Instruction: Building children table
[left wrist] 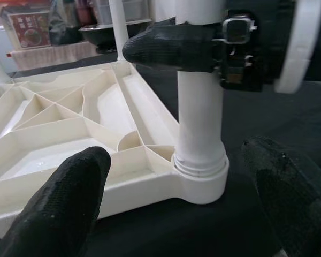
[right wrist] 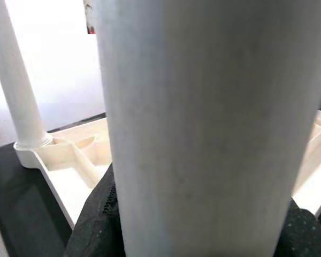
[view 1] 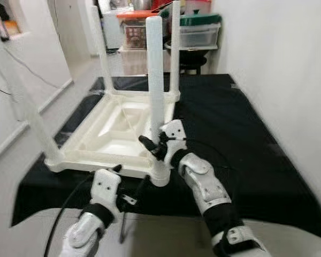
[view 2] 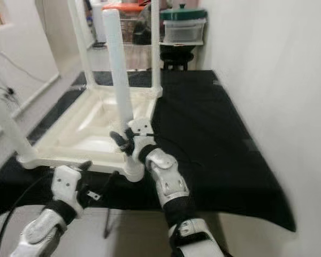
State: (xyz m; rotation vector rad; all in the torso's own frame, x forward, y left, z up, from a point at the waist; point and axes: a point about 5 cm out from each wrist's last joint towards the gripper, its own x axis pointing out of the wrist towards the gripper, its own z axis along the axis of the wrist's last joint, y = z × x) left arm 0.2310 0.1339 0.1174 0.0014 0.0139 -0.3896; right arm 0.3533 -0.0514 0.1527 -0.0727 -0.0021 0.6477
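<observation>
On the black mat [view 1: 246, 139] lies your upturned tabletop [view 1: 112, 134], four legs up. Your right claw [view 1: 159, 143] clamps the near leg [view 1: 156, 80] above its socket; twist it home next. Left claw [view 1: 129, 178] waits wide open alongside.

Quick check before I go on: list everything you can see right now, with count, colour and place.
Tabletop: one, cream-white, upside down on the mat, ribbed underside up.
Table legs: four, white, upright at the tabletop's corners.
Mat: one, black, on the work table under the tabletop.
Storage bins: several, clear with green and orange lids, stacked at the far end.
Wall: white, along the robot's right.
Cable: one, black, by the left arm.
Left gripper: fingers open, just in front of the near right corner socket.
Right gripper: fingers shut on the near right leg, low down.
</observation>
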